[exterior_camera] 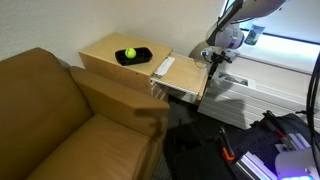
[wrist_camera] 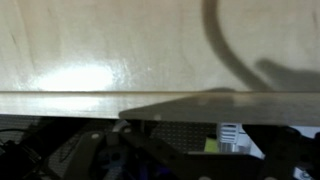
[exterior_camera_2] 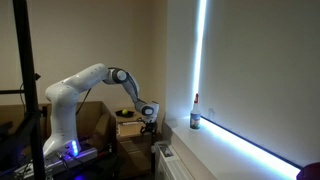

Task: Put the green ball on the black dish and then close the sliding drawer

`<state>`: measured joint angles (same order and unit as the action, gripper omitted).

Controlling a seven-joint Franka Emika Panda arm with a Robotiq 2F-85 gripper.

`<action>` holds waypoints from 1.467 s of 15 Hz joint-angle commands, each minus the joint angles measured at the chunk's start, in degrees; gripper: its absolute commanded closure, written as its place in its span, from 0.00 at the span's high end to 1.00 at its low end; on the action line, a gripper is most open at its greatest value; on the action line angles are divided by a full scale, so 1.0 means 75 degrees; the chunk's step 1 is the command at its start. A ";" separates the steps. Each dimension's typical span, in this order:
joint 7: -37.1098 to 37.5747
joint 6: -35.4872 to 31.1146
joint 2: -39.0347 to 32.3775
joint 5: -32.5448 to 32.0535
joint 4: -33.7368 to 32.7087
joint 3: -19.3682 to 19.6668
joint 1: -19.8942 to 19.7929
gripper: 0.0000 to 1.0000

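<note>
Dim indoor corner, with a brown sofa (exterior_camera: 60, 110) filling the near side of an exterior view and a small light wooden side cabinet (exterior_camera: 100, 52) standing right against its arm. On the cabinet's top lies the black dish (exterior_camera: 143, 57), and the green ball (exterior_camera: 130, 53) sits on it, towards the edge nearer the sofa.

From the cabinet's far side the sliding drawer (exterior_camera: 185, 85) stands pulled well out. A pale flat thing (exterior_camera: 165, 67) lies at its inner end, too small to name.

The gripper (exterior_camera: 214, 60) hangs just past the drawer's outer end, its fingers reaching down to the drawer's level; whether it touches the wood cannot be told from this angle.

In an exterior view the white Franka arm (exterior_camera_2: 95, 78) rises from its base and bends down towards the cabinet, with the gripper (exterior_camera_2: 148, 122) low beside the furniture. Close by, a small bottle (exterior_camera_2: 195, 118) stands on the ledge by the wall, under a bright vertical strip of light (exterior_camera_2: 200, 50).

The wrist view is filled by a pale wooden panel (wrist_camera: 120, 50) with a straight lower edge and a curved shadow across it. Below that edge the dark fingers (wrist_camera: 88, 148) stand spread wide apart, with nothing held between them.
</note>
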<state>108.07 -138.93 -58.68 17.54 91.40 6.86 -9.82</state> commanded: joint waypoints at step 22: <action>0.0049 0.0748 -0.0494 -0.1572 -0.0589 0.0130 0.2672 1.00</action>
<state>106.96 -134.26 -61.31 9.34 87.98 7.84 4.04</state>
